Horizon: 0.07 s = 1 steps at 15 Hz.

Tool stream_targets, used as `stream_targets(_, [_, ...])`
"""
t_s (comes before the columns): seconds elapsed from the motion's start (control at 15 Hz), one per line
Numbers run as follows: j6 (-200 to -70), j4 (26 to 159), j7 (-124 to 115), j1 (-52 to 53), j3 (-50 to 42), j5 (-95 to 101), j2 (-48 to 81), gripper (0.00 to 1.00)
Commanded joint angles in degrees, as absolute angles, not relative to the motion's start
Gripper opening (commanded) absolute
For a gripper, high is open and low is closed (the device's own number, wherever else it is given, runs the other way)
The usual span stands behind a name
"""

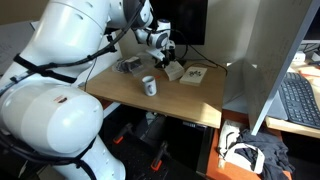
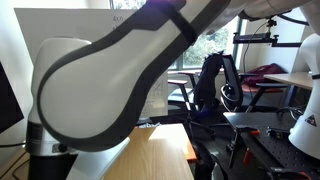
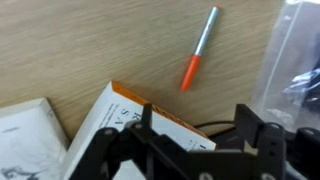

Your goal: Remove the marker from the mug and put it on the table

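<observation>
The marker (image 3: 200, 48), grey with an orange-red end, lies flat on the light wooden table (image 3: 90, 45) in the wrist view, apart from everything else. My gripper (image 3: 195, 115) is open and empty, its dark fingers hovering above the table just short of the marker. In an exterior view the white mug (image 1: 148, 87) stands upright near the table's (image 1: 190, 105) front edge, and my gripper (image 1: 163, 55) is behind it over the back of the table. The marker is too small to make out there.
A white box with an orange edge (image 3: 130, 120) lies under my gripper, next to printed paper (image 3: 25, 135). Clear plastic (image 3: 295, 60) sits to the right. Tan boxes (image 1: 195, 75) lie on the table. A grey divider (image 1: 255, 80) and a keyboard (image 1: 300, 100) stand beside it.
</observation>
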State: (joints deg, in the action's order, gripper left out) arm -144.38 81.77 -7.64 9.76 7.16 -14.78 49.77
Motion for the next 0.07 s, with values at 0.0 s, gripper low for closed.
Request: stream_targets(0.0, [-143.2,89.4,-10.7,11.9,3.9,-10.1,42.3,1.00])
